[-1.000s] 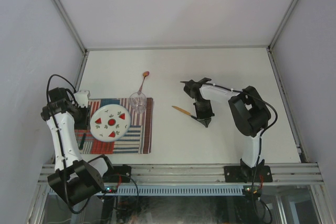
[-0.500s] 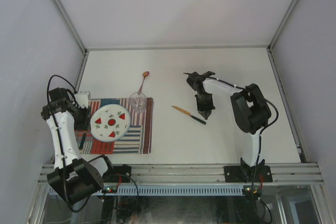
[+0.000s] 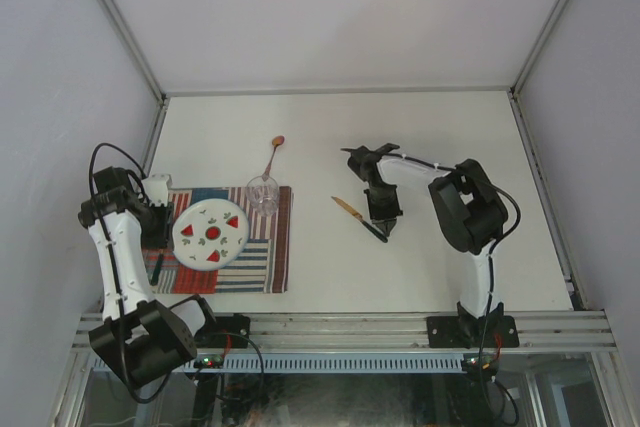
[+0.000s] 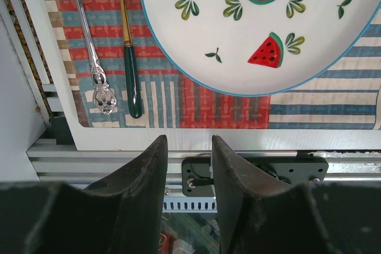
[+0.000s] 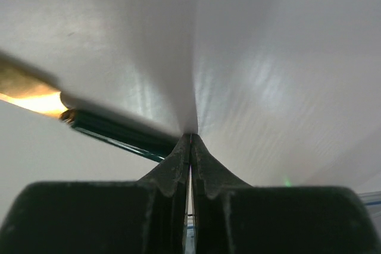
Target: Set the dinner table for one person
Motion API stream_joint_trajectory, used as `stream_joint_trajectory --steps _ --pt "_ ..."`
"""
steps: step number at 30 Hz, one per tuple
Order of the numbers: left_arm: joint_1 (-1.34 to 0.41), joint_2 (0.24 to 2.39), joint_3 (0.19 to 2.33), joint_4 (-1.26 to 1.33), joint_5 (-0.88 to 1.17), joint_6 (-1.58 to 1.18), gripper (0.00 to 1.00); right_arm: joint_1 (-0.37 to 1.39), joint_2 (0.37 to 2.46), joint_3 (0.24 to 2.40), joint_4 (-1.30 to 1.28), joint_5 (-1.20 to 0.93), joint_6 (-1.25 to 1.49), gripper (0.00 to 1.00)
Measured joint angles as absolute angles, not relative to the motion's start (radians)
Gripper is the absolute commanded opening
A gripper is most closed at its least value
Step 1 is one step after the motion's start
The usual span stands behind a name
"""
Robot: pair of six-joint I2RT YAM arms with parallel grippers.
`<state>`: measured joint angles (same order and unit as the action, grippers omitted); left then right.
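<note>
Off-white desk (image 3: 430,137) carries a striped placemat (image 3: 272,257) on its near left part. On the placemat: watermelon plate (image 3: 210,232), silver utensil (image 4: 95,57) and gold green-handled utensil (image 4: 126,40) along its left strip, glass (image 3: 263,193) at its far right corner. Spoon (image 3: 273,152) lies just beyond the placemat, knife (image 3: 360,218) to its right, apart. Right tool (image 5: 190,138) has its fingers pressed together, tip at the knife's dark handle. Left tool (image 4: 187,144) is over the placemat's near left edge, fingers apart, nothing between
</note>
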<state>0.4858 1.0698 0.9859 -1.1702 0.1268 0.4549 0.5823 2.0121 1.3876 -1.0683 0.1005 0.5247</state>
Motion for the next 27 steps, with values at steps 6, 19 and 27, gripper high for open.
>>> stream_joint_trajectory --steps 6,19,27 --pt "0.486 1.058 0.986 -1.173 0.126 0.456 0.40 0.720 2.045 1.436 -1.073 0.055 0.575 0.00" --pt "0.487 0.997 0.986 -1.189 0.109 0.463 0.41 0.798 2.058 1.464 -1.060 -0.001 0.653 0.00" --pt "0.487 1.039 0.986 -1.195 0.139 0.455 0.40 0.760 2.023 1.447 -1.048 0.102 0.698 0.00"
